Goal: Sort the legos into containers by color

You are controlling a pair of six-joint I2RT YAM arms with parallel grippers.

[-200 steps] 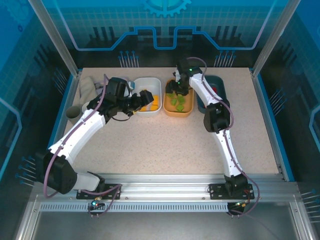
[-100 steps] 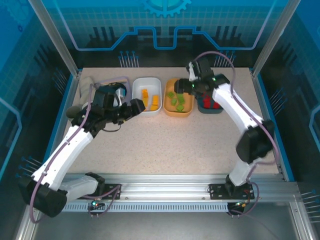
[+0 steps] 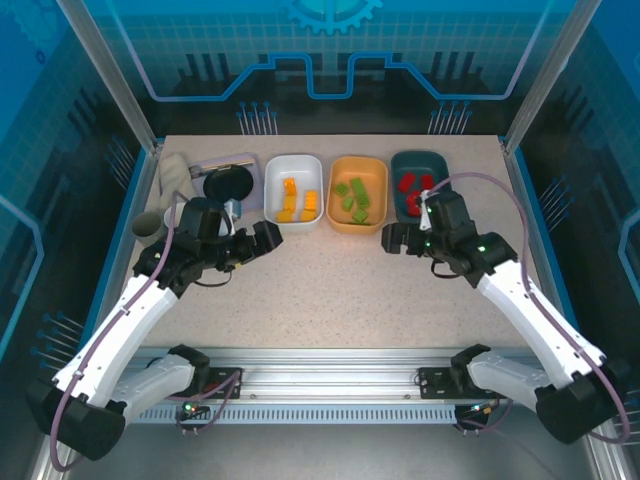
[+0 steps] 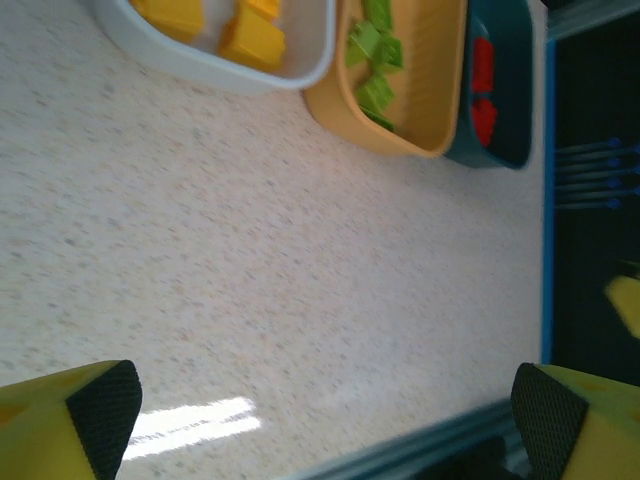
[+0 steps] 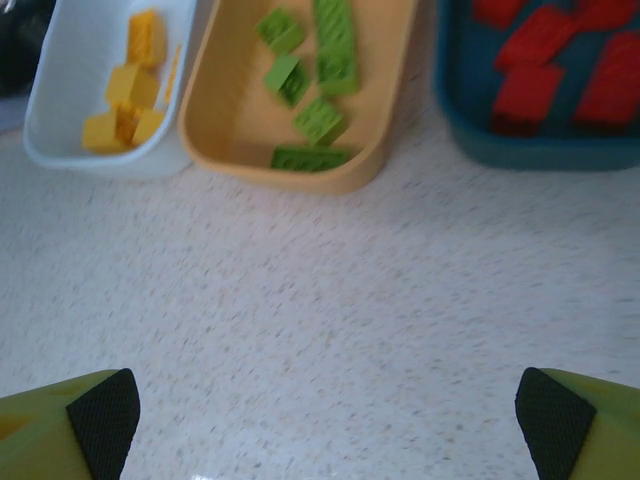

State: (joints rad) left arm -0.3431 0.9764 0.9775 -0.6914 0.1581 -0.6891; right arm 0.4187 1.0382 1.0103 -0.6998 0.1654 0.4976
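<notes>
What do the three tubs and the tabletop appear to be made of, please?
White tub: probably moulded plastic, with smooth walls and a rounded rim.
Orange tub: same moulded shape, likely plastic with a fairly matte look.
Teal tub: same form, probably plastic.
Tabletop: speckled beige, perhaps laminate or stone-effect. A bright reflection suggests a semi-gloss finish.

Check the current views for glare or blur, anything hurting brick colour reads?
Top external: evenly lit, sharp, the speckled beige tabletop shows no harsh shadows. Left wrist: a white glare streak on the tabletop near the bottom left, soft throughout. Right wrist: slight blur, the red plastic bricks smear together in the dark teal tub; the light green bricks show visible studs.
</notes>
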